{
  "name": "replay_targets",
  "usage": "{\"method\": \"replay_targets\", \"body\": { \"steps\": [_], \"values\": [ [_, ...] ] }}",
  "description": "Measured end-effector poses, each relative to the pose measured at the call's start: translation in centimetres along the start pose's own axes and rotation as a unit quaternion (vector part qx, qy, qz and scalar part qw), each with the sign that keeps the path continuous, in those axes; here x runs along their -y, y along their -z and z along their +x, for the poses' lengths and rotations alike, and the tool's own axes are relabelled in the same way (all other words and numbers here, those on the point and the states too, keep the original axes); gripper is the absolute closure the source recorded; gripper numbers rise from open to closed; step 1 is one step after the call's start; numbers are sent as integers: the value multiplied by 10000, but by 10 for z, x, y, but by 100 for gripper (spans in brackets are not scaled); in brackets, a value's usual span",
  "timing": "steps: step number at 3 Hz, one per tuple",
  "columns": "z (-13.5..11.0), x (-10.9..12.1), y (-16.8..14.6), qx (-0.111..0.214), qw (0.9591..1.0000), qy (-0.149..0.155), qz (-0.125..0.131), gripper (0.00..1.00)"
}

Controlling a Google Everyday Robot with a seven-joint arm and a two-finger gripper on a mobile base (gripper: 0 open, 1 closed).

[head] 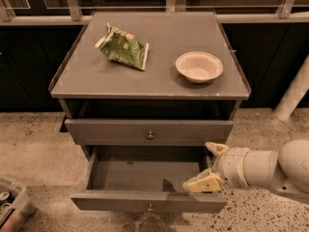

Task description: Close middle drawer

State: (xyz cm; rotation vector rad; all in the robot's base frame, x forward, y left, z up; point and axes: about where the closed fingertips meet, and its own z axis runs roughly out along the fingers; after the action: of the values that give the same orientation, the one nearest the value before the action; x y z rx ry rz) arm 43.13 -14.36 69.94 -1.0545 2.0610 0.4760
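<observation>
Fingers spread, right edge of open middle drawer

Bag left, bowl right, both on cabinet top. Top drawer under it. Middle drawer sticks out below. Gripper inside its right front corner. Bin on floor, far left.
</observation>
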Motion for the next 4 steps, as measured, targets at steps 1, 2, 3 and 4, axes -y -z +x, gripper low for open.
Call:
{"method": "replay_targets", "body": {
  "steps": [1,2,3,4],
  "values": [
    [0,0,0,0,10000,0,0,41],
    [0,0,0,0,10000,0,0,64],
    [0,0,0,0,10000,0,0,89],
    [10,-6,-2,116,9996,-122,239,100]
  ]
}}
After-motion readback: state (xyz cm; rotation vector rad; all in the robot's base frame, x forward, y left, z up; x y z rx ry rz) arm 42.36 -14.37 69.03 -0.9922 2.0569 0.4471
